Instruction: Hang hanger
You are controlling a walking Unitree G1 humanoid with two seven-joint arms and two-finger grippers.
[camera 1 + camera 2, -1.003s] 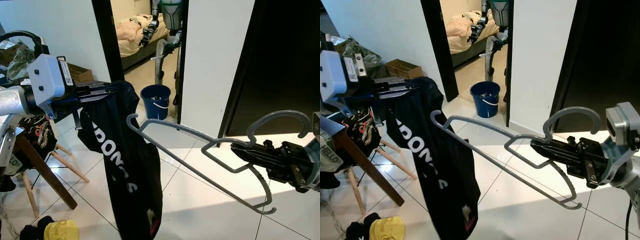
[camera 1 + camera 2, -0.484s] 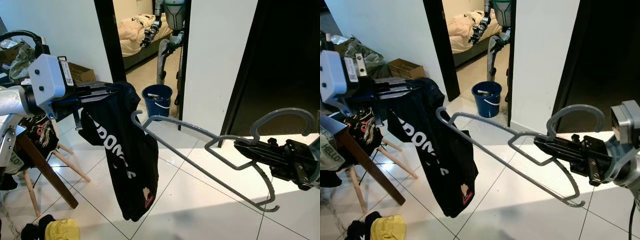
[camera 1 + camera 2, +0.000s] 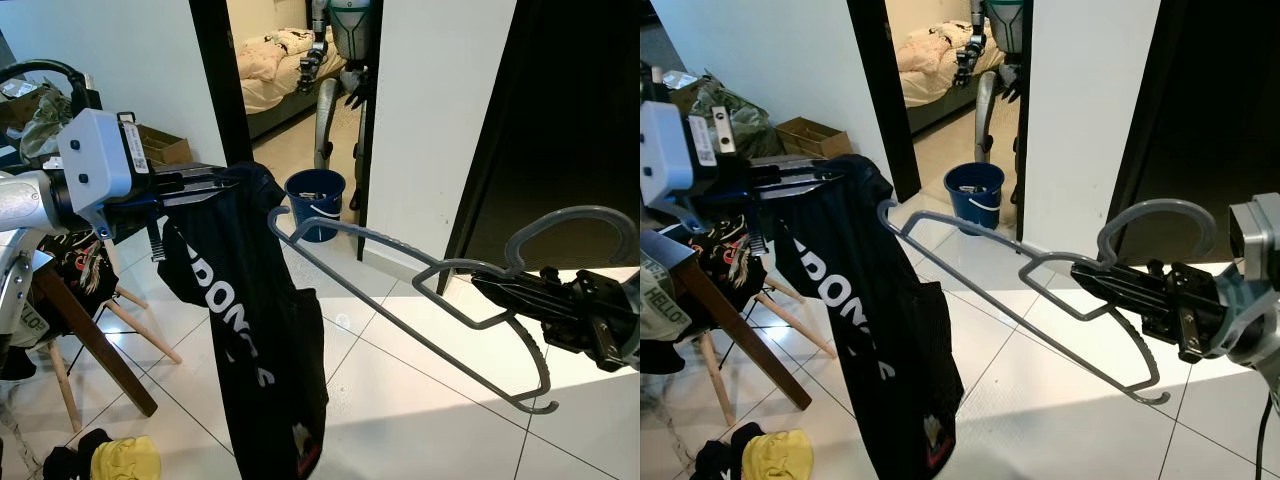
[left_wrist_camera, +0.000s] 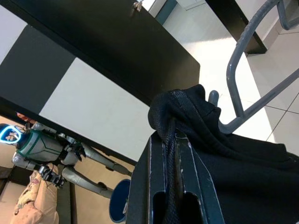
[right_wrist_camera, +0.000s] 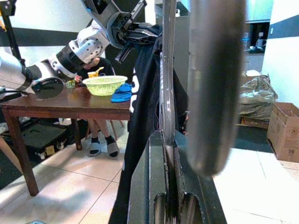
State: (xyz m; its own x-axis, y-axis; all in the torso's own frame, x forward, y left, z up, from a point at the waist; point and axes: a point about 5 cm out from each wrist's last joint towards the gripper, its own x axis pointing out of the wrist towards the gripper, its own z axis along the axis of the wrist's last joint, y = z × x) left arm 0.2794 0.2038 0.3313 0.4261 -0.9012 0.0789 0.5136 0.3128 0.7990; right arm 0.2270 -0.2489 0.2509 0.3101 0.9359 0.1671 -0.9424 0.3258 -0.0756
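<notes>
A grey plastic hanger (image 3: 400, 290) is held out level above the floor, its hook (image 3: 575, 225) at the right. My right gripper (image 3: 500, 292) is shut on the hanger at the base of the hook. The hanger's far tip (image 3: 275, 218) reaches the black garment with white lettering (image 3: 250, 330). That garment hangs down from my left gripper (image 3: 225, 182), which is shut on its top edge. In the left wrist view the black fabric (image 4: 187, 116) bunches between the fingers (image 4: 154, 177), with the hanger end (image 4: 233, 84) right beside it.
A wooden table (image 5: 70, 105) with a green basket (image 5: 105, 85) stands at my left, a person's feet under it. A blue bucket (image 3: 314, 200) sits by the doorway, another robot (image 3: 340, 60) beyond it. Yellow and black clothes (image 3: 110, 460) lie on the tiled floor.
The right gripper kept the hanger almost still, its tip near the garment's top. The garment swung up half a second ago and now hangs long again.
</notes>
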